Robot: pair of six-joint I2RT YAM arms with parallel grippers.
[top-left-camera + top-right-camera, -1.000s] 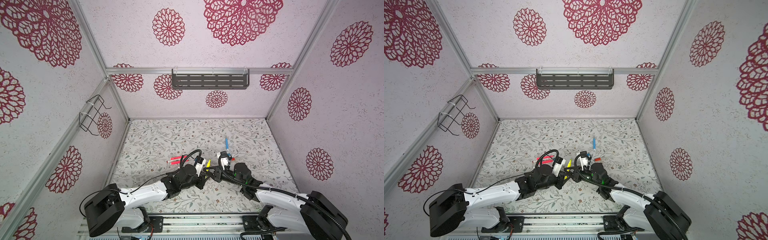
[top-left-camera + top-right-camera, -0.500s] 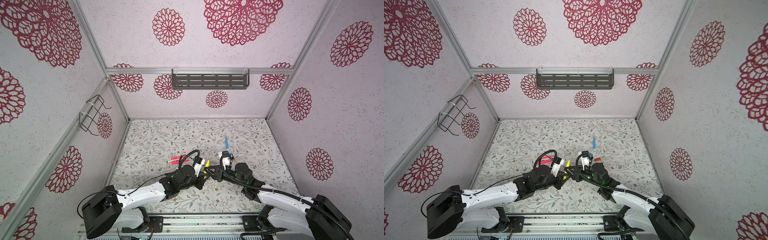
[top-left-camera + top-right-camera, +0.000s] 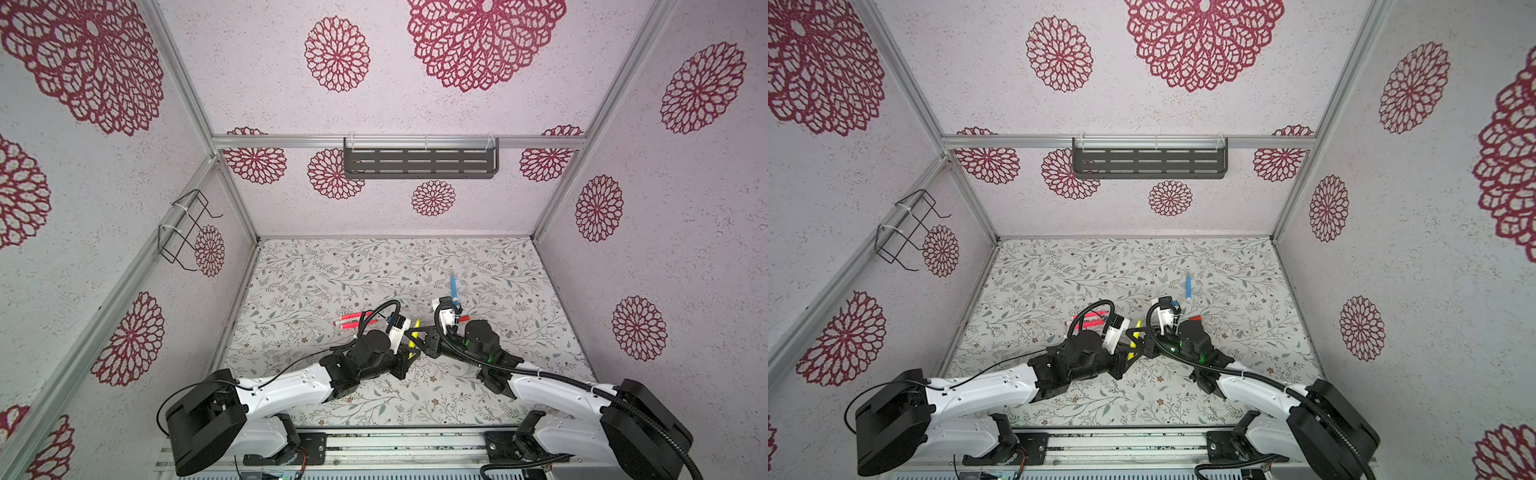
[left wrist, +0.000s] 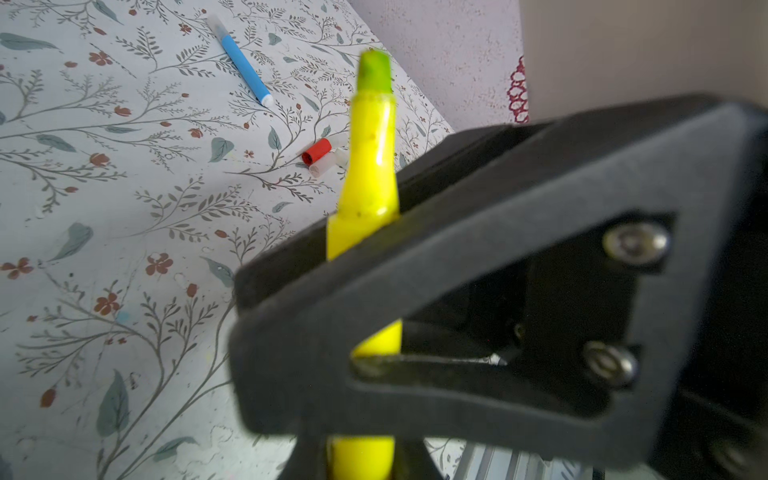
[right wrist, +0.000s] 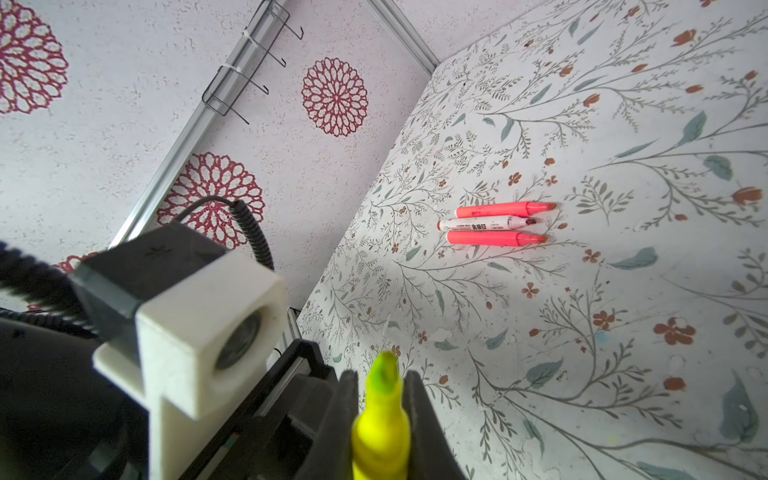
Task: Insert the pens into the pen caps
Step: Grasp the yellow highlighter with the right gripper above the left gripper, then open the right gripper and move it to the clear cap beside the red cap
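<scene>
1. Left gripper [image 3: 410,353] and right gripper [image 3: 419,334] are both clamping the yellow pen [image 4: 368,166], its tip showing bare
2. Two pink pens [image 5: 494,239] and a white pen [image 5: 478,224] are lying uncapped at 10 o'clock from it
3. Red cap [image 4: 316,151] and pale caps [image 4: 322,168] are lying loose at 2 o'clock; blue pen [image 4: 245,66] at 1 o'clock is seemingly wearing a cap, so most capping is looking undone

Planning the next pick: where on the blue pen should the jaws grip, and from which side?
Mid-barrel of the blue pen, probably from straight above, jaws closing across it. It lies flat on the table, running roughly front to back, with nothing touching it, so both long sides are free.
</scene>
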